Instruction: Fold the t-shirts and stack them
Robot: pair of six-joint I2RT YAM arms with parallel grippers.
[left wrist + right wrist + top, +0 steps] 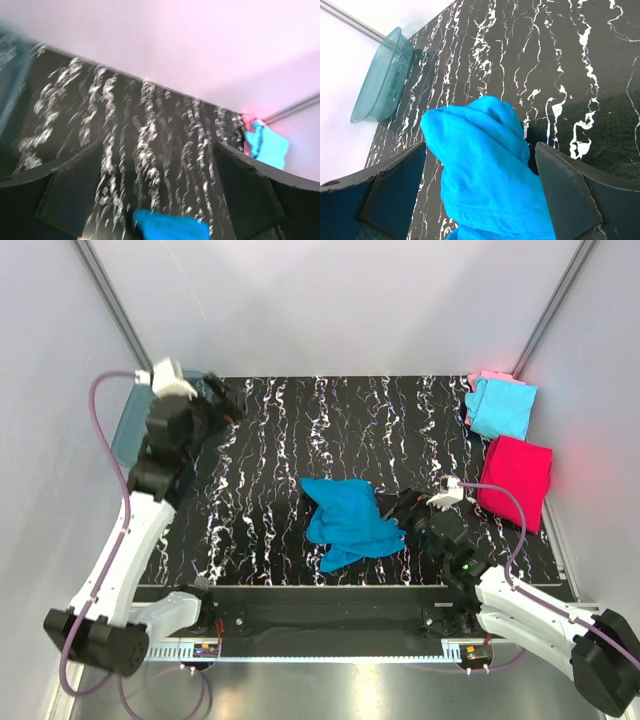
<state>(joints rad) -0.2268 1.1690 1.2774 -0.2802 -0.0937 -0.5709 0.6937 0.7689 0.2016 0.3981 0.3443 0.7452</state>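
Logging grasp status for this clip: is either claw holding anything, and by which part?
Nothing is held. The right claw stands open above an edge of the crumpled teal-blue t-shirt, not pinching it; the left claw is open and empty.

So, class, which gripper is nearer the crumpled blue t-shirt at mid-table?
Right. The right gripper sits at the right edge of the blue t-shirt, jaws open above the cloth. The left gripper hangs open at the far-left corner by the teal tub, well clear.

Left end effector [231, 402], right end effector [392, 510] — both spread wide.
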